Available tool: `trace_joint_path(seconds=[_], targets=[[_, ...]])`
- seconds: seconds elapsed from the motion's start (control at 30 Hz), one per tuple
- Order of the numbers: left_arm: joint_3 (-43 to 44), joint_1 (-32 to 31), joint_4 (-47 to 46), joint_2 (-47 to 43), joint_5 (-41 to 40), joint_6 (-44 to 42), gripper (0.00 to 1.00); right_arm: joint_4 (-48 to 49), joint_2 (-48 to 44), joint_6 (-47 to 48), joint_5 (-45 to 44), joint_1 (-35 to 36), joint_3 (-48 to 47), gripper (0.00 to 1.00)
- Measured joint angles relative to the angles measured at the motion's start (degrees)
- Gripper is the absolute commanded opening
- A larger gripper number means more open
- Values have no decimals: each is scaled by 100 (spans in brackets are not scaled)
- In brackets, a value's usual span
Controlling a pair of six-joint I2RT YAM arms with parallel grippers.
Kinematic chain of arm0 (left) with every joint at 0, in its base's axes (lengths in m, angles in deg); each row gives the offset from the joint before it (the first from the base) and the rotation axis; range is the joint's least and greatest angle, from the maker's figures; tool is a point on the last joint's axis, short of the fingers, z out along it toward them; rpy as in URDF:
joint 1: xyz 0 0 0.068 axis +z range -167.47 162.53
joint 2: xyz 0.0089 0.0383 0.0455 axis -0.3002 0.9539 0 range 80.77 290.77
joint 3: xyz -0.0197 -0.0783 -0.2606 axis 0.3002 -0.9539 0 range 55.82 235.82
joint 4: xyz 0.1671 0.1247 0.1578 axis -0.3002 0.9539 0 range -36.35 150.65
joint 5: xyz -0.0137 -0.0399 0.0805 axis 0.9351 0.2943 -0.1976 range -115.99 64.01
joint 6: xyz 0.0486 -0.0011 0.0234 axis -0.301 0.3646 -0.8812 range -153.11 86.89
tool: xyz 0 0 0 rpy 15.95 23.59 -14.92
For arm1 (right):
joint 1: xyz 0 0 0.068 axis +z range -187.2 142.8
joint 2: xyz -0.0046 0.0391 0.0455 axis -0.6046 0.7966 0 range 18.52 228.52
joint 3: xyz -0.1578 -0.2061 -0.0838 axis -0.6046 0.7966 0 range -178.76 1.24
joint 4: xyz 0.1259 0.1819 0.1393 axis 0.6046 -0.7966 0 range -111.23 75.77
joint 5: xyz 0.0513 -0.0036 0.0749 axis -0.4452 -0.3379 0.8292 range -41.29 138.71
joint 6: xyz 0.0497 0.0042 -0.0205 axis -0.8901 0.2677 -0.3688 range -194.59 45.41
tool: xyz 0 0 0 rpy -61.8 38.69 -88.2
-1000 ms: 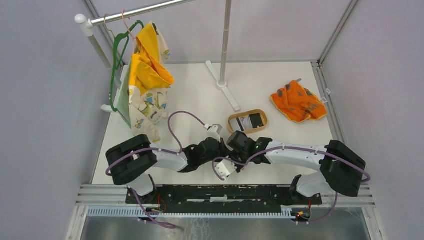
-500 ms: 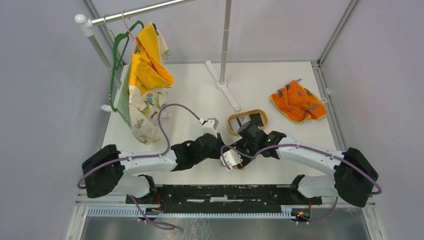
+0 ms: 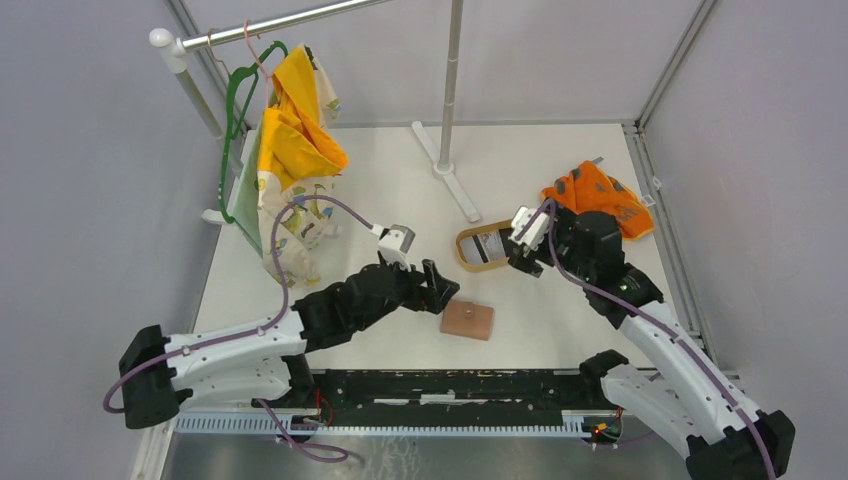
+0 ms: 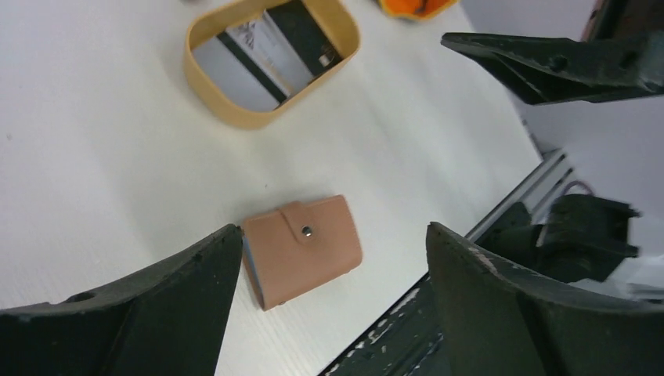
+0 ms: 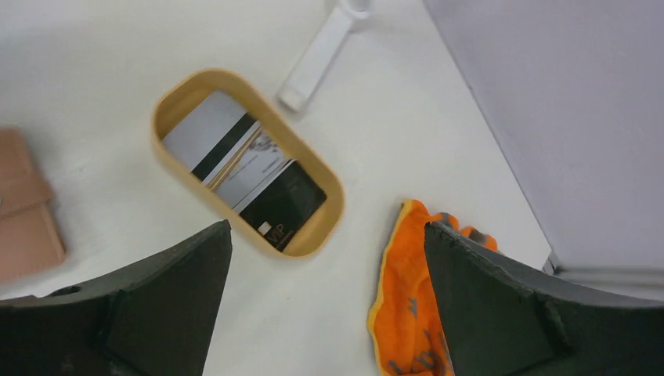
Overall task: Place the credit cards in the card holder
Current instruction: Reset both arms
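The card holder [image 3: 467, 320] lies shut on the white table, its strap snapped, reddish-brown with a blue-grey edge [image 4: 301, 249]. My left gripper [image 3: 443, 285] hovers just left of it, open and empty, and the holder shows between its spread fingers [image 4: 333, 228]. The credit cards [image 3: 490, 243] lie in an oval light-wood tray [image 3: 468, 262]: a white one, a patterned one and a black one [image 5: 243, 168]. My right gripper [image 3: 522, 263] hangs open and empty at the tray's right end [image 5: 326, 225]. The tray and cards also show in the left wrist view [image 4: 274, 47].
An orange patterned cloth [image 3: 597, 200] lies right of the tray [image 5: 407, 298]. A clothes rack with a green hanger and yellow garments [image 3: 290, 150] stands back left; its white foot [image 3: 455, 180] reaches toward the tray. A metal rail [image 3: 450, 385] runs along the near edge.
Both grippers opened and let go of the card holder, which now lies shut on the table. The right arm swung up and right to the tray; the left drew back slightly.
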Motion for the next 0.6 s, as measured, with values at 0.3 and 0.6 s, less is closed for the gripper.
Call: trace_joint_path(seconds=[0.3,0.6], targets=[[1036,0,944,-793,-444,-695,100,146,-155,-2061,-1064,-181,-1161,98],[1311,0,1447,-1373,-459,-866,100,24,-393,-2815,-1416,-186,-1873,98]])
